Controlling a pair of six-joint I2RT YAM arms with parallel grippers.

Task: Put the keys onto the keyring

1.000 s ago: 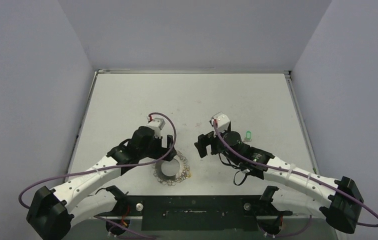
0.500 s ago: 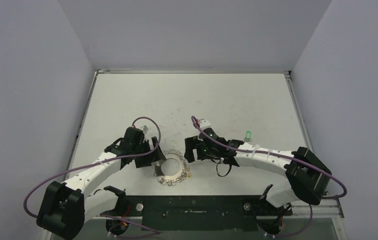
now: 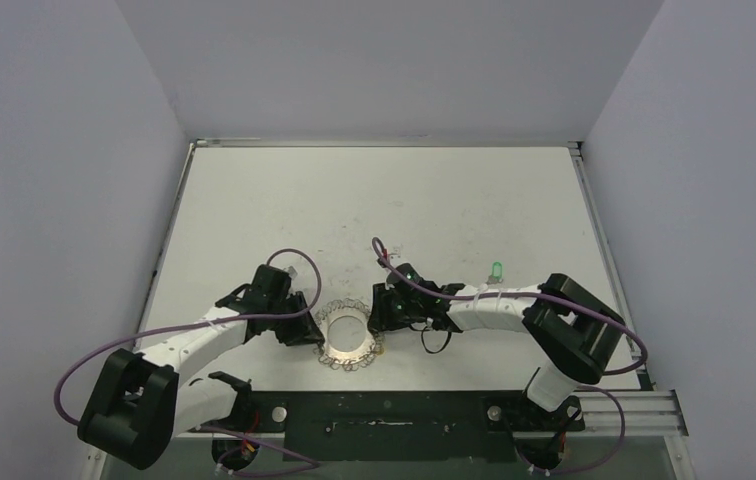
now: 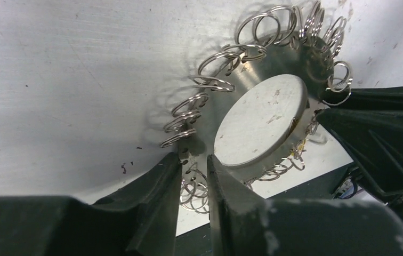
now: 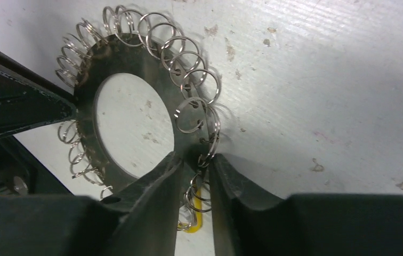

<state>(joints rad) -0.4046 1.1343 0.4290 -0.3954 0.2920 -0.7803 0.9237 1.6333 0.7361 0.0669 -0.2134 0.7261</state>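
The keyring (image 3: 347,354), a flat silvery ring fringed with wire loops, lies near the table's front edge. My left gripper (image 3: 312,325) is shut on its left band; in the left wrist view the gripper (image 4: 194,160) pinches the keyring (image 4: 274,64), one finger in the hole and one outside. My right gripper (image 3: 378,318) is shut on the opposite band; the right wrist view has the gripper (image 5: 194,160) clamping the keyring (image 5: 135,53). A yellow key (image 5: 191,228) lies among the loops between these fingers. The green key (image 3: 496,270) lies alone to the right.
A black base plate (image 3: 394,425) runs along the near table edge just below the ring. Purple cables loop from both arms. Grey walls enclose the table on three sides.
Both arms came down and inward to the ring. Both grippers went from wide open to shut on its band. The ring and the green key stayed put.
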